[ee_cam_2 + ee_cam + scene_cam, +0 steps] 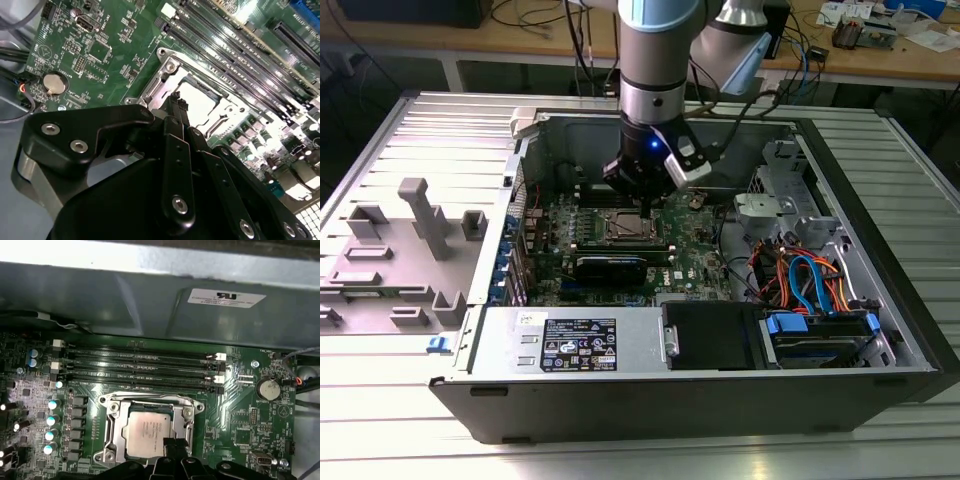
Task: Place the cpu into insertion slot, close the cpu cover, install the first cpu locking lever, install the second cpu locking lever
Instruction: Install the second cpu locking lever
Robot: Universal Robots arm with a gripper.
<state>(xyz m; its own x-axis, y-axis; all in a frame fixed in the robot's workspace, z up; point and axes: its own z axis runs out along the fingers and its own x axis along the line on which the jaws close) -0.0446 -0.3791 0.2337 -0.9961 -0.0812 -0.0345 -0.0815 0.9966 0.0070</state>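
We see the arm reaching down into the open computer case (880,300), with the gripper (642,190) hanging over the green motherboard (695,262) just above the socket area in the exterior view. In both wrist views its black fingers (176,107) come to a narrow point with the tips together, holding nothing that we can make out. The cpu (150,429) lies flat in the insertion slot (116,426), its dull silver top facing up, and the fingertips (169,446) stand at the edge of the chip nearest the first wrist view's camera. The cpu cover (187,412) appears to be lowered around the chip as a silver frame, though we cannot be sure from this angle that it sits fully down. Long black memory slots (142,367) run beside the socket, between it and the grey case wall (150,300). A round coin battery (266,388) sits on the board well apart from the socket. In the exterior view, bundled orange and blue cables (810,280) lie toward that view's right, and a grey plastic fixture (420,225) rests on the slatted table (380,140) to its left
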